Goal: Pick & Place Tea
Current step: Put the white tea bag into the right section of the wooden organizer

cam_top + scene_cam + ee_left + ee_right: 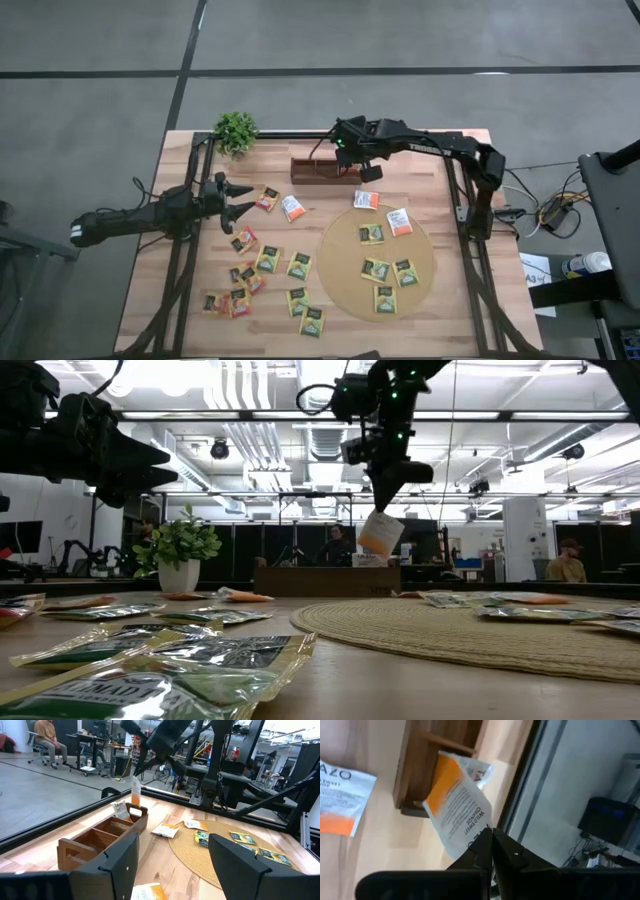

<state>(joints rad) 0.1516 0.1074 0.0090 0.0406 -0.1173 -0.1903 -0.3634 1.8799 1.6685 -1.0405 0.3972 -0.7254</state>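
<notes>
A: Where's the tea right now?

B: One white-and-orange sachet (457, 802) hangs by its corner from the right gripper (492, 840), whose jaws are clenched on it. It's up in the air above the end slot of the wooden tray (325, 170) at the far side of the table (180, 300). Another sachet (120, 809) already stands in that end of the tray.

A: So which step is this?

B: The placing step, I'd say. The picking is done for this one; it's carried over the tray and waiting to go in.

A: What does the next move need?

B: Lowering the sachet so its bottom edge clears the tray wall and drops into a slot, then letting go. It dangles at a slant, so it could catch the rim or fall outside.

A: And the rest of the tea?

B: Plenty left. Several sachets lie on the round mat (340, 290), and a scatter of green and red ones sits on the bare wood to its left.

A: The other arm?

B: The left gripper (243, 197) waits above the table's left side, jaws released and holding nothing, near a sachet (267, 198) beside it. A small plant (236, 130) stands at the far left corner.
</notes>
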